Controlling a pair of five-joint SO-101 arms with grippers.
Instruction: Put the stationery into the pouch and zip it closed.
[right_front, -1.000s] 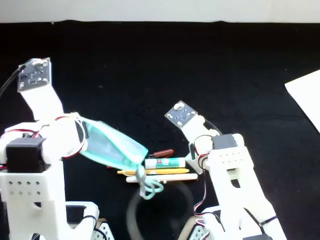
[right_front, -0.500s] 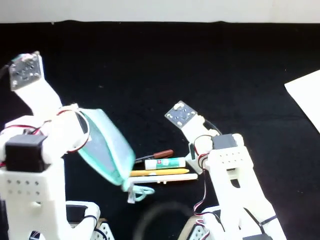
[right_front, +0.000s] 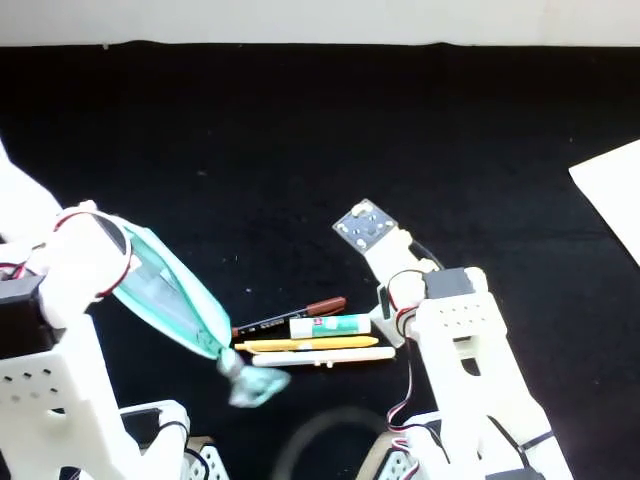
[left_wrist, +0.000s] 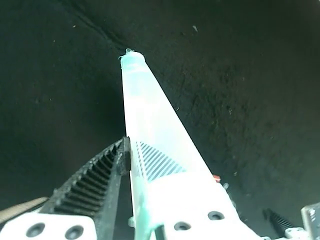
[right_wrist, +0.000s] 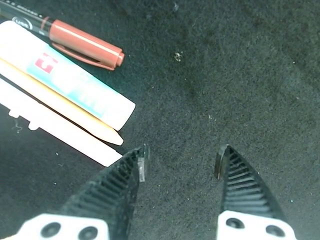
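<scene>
Your left jaws clamped on pouch (right_front: 170, 300); pouch held up, slanting down toward stationery (right_front: 315, 338). Stationery lies flat on surface (right_front: 300, 150), side by side, long way pointing at your right jaws. Right jaws apart, just beside pen ends. Right arm (right_front: 450, 310) nearer.

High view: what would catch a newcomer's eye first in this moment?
The translucent teal pouch stands out, clamped in the left gripper and slanting downward. Beside its lower end lie four stationery pieces in a tight row: marker, glue stick, yellow pen and white pen, with the open right gripper poised beside them.
</scene>
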